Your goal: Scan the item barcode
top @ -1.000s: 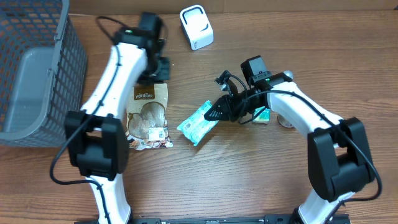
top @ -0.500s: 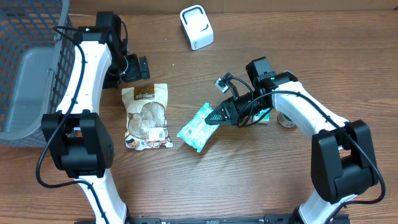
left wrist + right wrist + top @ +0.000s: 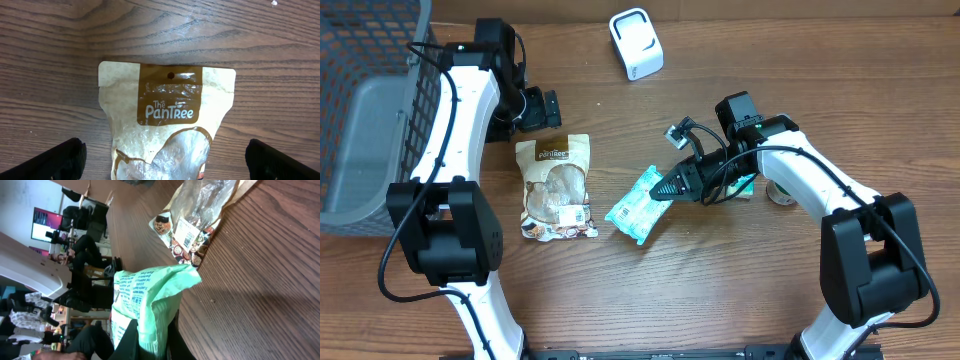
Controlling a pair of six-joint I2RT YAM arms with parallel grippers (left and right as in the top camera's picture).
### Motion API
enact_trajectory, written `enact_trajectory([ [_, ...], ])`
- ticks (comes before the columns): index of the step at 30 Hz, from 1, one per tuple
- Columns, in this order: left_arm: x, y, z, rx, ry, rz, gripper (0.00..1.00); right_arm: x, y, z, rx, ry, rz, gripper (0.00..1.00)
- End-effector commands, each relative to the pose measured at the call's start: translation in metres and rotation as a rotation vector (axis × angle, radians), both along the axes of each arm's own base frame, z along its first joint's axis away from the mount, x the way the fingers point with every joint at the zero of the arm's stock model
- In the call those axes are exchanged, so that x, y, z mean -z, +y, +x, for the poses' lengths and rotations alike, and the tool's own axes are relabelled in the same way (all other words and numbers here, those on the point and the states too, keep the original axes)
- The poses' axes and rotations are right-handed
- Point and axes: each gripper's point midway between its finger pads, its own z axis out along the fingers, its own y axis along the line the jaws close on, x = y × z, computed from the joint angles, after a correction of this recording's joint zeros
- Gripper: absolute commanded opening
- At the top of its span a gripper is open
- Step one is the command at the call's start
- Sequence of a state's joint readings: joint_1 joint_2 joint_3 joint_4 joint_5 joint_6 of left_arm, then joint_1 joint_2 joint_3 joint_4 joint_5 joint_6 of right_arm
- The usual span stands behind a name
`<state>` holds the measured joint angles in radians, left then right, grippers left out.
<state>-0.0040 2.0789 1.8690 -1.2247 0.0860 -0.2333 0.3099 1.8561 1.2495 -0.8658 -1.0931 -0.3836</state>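
A cream and brown "The PanTree" pouch (image 3: 558,188) lies flat on the wooden table, a barcode label (image 3: 578,213) near its lower end. My left gripper (image 3: 535,108) hovers just beyond the pouch's top edge, open and holding nothing. In the left wrist view the pouch (image 3: 167,90) fills the middle, with the gripper (image 3: 165,162) spread wide on either side of it. My right gripper (image 3: 665,185) is shut on one end of a mint-green packet (image 3: 638,203), seen close up in the right wrist view as the packet (image 3: 150,295) pinched in the gripper (image 3: 152,342). The white scanner (image 3: 636,43) stands at the back.
A grey wire basket (image 3: 370,110) takes up the far left. A small green box (image 3: 745,187) and a round object (image 3: 780,195) sit beside the right arm. The pouch's barcode end (image 3: 186,234) shows beyond the green packet in the right wrist view.
My left gripper opened, and the left arm swung left. The right arm shifted slightly with the green packet.
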Motion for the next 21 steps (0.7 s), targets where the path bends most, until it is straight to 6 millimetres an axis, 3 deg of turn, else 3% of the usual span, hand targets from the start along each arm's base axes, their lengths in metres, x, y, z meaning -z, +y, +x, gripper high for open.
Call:
enact_trajectory([
  [1,-0.016,-0.001,0.004,0.000,-0.042,-0.015,1.00,-0.006,-0.001,0.002,0.023,0.010,-0.008,0.04],
  [21,-0.016,-0.001,0.004,0.000,-0.042,-0.015,1.00,0.046,-0.035,0.039,0.386,0.167,-0.415,0.04],
])
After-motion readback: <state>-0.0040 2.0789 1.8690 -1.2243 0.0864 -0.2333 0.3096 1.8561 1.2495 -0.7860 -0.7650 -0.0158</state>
